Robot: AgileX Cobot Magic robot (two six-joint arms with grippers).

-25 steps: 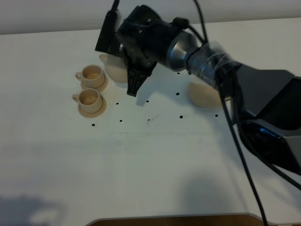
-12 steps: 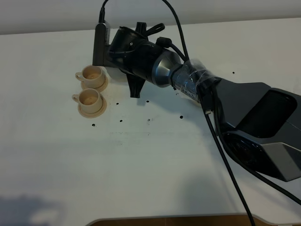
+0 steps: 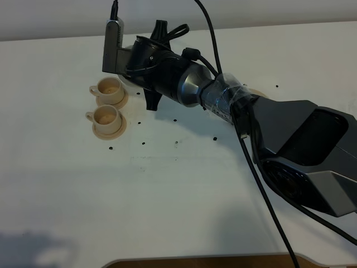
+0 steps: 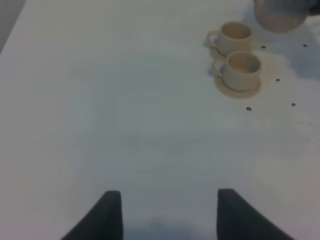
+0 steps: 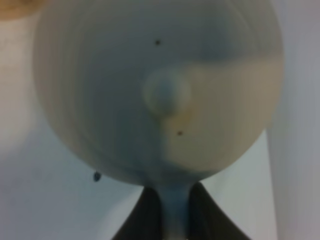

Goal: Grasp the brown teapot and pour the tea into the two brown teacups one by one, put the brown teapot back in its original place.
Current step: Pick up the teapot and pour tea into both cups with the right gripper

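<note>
Two-arm tea-pouring set-up on a white table [image 3: 167,190] marked with small black dots [image 3: 143,143]. The right arm [image 3: 189,89] is seen reaching across the middle to the left side of the overhead view, where its wrist is placed just beside the two brown teacups [image 3: 107,114]. The cups are set side by side, almost touching. Each is seated upright on its own round saucer [image 3: 118,129], and the loop handles are turned to the left of that view. The brown teapot [image 5: 150,75] is hidden under the wrist in the overhead view. It is shown filling the right wrist view, with the lid knob [image 5: 167,92] near the centre. The right gripper [image 5: 175,220] is clamped on the teapot's loop handle [image 5: 175,207], one dark finger pressed to each side of it. In the left wrist view, the lower body of the teapot is cut off by the frame edge just beyond the farther cup. Its tilt and the position of its spout cannot be determined. The left gripper [image 4: 167,215] is held over bare table, well apart from the cups, with its fingers [image 4: 112,215] spread and nothing between them. Whether any liquid is in the cups cannot be determined.
</note>
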